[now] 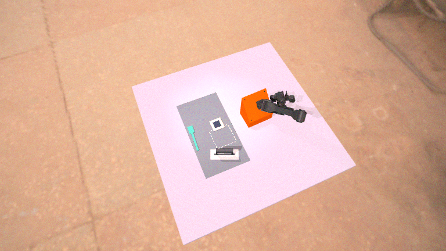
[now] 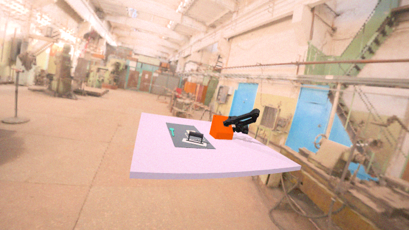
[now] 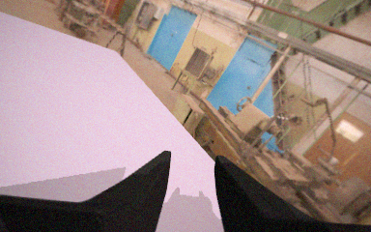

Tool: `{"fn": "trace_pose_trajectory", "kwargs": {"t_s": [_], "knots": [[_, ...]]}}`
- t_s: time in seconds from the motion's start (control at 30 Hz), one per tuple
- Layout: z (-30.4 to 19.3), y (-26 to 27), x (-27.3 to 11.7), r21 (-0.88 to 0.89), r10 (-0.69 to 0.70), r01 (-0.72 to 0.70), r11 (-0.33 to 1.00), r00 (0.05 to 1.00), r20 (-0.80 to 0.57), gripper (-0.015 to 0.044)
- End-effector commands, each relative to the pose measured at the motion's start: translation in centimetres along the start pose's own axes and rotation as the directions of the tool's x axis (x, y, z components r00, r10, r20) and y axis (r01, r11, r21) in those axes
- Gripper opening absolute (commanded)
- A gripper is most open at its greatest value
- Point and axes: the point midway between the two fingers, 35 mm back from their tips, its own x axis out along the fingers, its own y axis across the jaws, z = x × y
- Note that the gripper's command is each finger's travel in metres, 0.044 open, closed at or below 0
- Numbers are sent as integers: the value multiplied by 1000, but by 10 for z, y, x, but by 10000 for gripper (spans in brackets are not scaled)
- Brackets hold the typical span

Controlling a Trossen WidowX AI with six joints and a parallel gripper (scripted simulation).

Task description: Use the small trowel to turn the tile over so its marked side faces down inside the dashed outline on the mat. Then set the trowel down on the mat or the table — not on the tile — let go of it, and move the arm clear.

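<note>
The white tile (image 1: pixel 216 124) lies on the grey mat (image 1: pixel 197 107) (image 2: pixel 178 138) with its dark square marking facing up. It overlaps one end of the dashed outline (image 1: pixel 209 132). A trowel with a flat white blade and raised black handle (image 1: pixel 224 157) (image 2: pixel 202 144) lies beside the outline's other end. A small teal paddle-shaped tool (image 1: pixel 194 139) (image 2: pixel 172 131) lies along the mat's far side from the arm. My gripper (image 3: pixel 192 159) is empty, its fingers partly apart over bare table. It is well away from the tile and both tools.
The orange box (image 1: pixel 252 108) (image 2: pixel 221 128) stands between the mat and my folded black arm (image 1: pixel 286 110) (image 2: pixel 244 118). The pale pink table (image 1: pixel 279 175) (image 2: pixel 180 164) (image 3: pixel 58 97) has its edge beyond the gripper, with the workshop floor (image 1: pixel 82 54) below.
</note>
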Motion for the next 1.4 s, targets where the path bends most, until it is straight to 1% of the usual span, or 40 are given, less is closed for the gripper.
{"fn": "trace_pose_trajectory", "kwargs": {"t_s": [0.0,0.17,0.3,0.8,0.93,1.37], "knots": [[0,0,0,0,0,0,1000,1000,0,100],[0,0,0,0,0,0,1000,1000,0,100],[0,0,0,0,0,0,1000,1000,0,0],[0,0,0,0,0,0,1000,1000,0,0],[0,0,0,0,0,0,1000,1000,0,100],[0,0,0,0,0,0,1000,1000,0,100]]}}
